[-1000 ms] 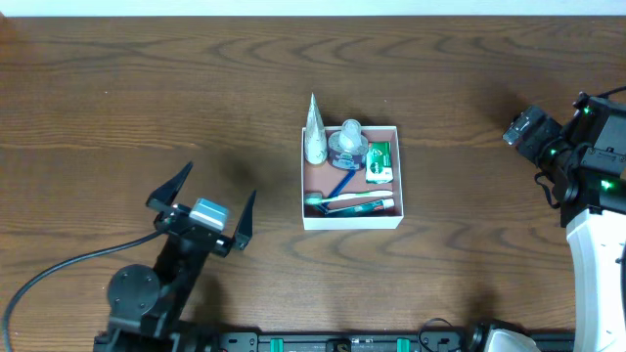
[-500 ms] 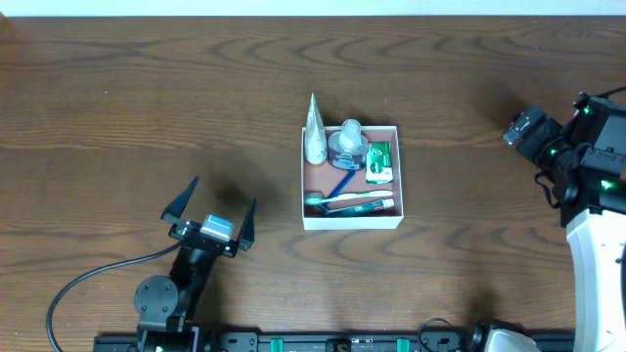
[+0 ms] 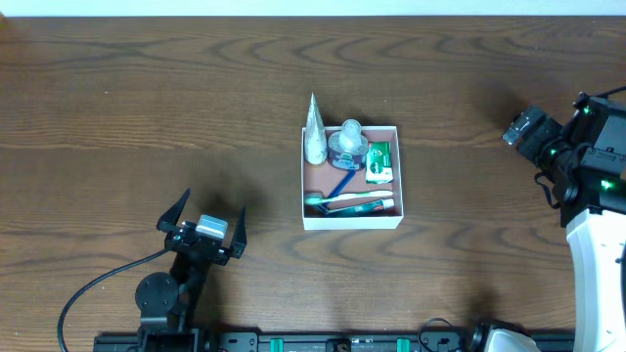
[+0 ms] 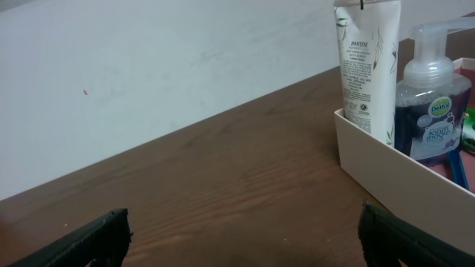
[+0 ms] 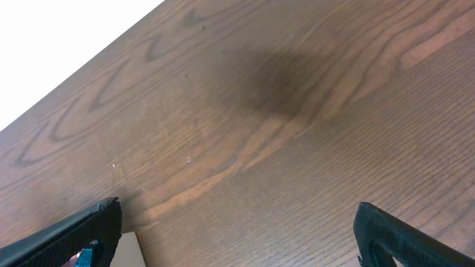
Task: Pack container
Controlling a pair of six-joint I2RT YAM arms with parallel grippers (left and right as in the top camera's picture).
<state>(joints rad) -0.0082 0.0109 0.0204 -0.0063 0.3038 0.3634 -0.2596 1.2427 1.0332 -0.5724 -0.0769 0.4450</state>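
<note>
The container (image 3: 352, 222), a square white-walled box with a pinkish-brown floor, sits mid-table. It holds a white tube (image 3: 314, 134), a purple pump bottle (image 3: 349, 145), a green box (image 3: 379, 162), a green-and-white toothbrush (image 3: 340, 183) and a long pack (image 3: 354, 203). My left gripper (image 3: 215, 201) is open and empty, left of the container and near the front edge. In the left wrist view its fingers (image 4: 245, 248) spread wide over bare wood, with the container wall (image 4: 386, 174), tube (image 4: 367, 67) and bottle (image 4: 434, 104) at right. My right gripper (image 3: 525, 127) is open and empty at far right (image 5: 237, 237).
Dark wooden table all round the container. A black cable (image 3: 98, 284) trails from beside the left gripper to the front left. The right arm's white body (image 3: 597, 244) stands at the right edge. A pale corner (image 5: 125, 251) shows low left in the right wrist view.
My left gripper has drawn back toward the front edge and looks smaller, still open and empty. The right arm and the container's contents have not moved.
</note>
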